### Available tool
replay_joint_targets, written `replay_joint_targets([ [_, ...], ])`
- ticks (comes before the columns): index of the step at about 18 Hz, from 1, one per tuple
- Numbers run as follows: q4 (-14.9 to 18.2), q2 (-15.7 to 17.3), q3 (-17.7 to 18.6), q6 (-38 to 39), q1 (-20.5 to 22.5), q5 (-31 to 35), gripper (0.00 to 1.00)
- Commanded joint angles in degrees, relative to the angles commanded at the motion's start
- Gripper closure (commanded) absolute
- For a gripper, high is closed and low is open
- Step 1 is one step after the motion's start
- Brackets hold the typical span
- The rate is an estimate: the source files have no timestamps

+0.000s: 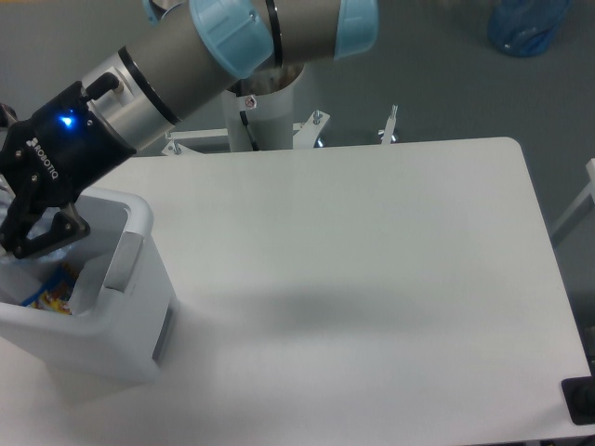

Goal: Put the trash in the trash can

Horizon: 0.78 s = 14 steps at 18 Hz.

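Note:
The white trash can stands at the table's left front corner. My gripper hangs over its open top at the left edge of the view, partly cut off by that edge. A pale, clear crushed bottle, one piece of the trash, shows between and just under the black fingers, and the gripper is opening to release it. A colourful wrapper lies inside the can. No tissue wad can be made out.
The arm's base column rises behind the table's back edge, with metal brackets beside it. A blue water jug stands on the floor at the top right. A black object sits at the lower right corner.

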<state>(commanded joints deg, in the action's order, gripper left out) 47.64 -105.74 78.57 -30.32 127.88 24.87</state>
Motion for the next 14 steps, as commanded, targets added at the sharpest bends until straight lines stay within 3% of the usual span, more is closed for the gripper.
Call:
replay_joint_targets([
  [5,0.0,0.18,1.06,-0.18,1.75,0.18,0.0],
  [11,-0.09,-3.24,3.34,-7.1,13.25,0.44,0.0],
  [14,-0.35,-4.22,8.51,-17.8,19.14,0.44,0.0],
])
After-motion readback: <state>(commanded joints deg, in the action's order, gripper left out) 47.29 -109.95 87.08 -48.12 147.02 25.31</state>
